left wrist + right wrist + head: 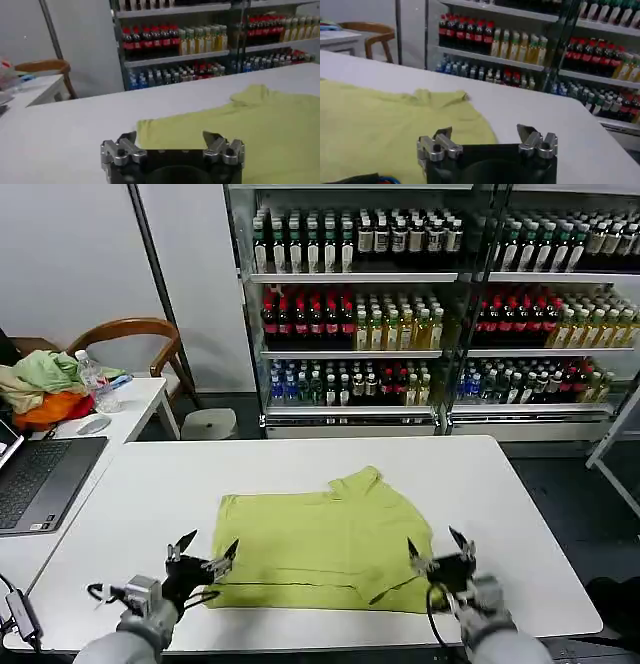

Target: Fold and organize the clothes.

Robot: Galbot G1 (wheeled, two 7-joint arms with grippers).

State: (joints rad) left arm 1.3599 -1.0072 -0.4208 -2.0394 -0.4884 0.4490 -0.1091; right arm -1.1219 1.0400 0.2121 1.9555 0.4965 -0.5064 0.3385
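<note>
White table [140, 494], T-shirt [320, 539] flat — between open jaws

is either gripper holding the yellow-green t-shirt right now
No: in the head view the left gripper and right gripper both hover open at the near edge of the T-shirt, gripping nothing.

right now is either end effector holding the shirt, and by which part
Nothing is held. The left end effector and right end effector are both open at the T-shirt's near corners.
</note>
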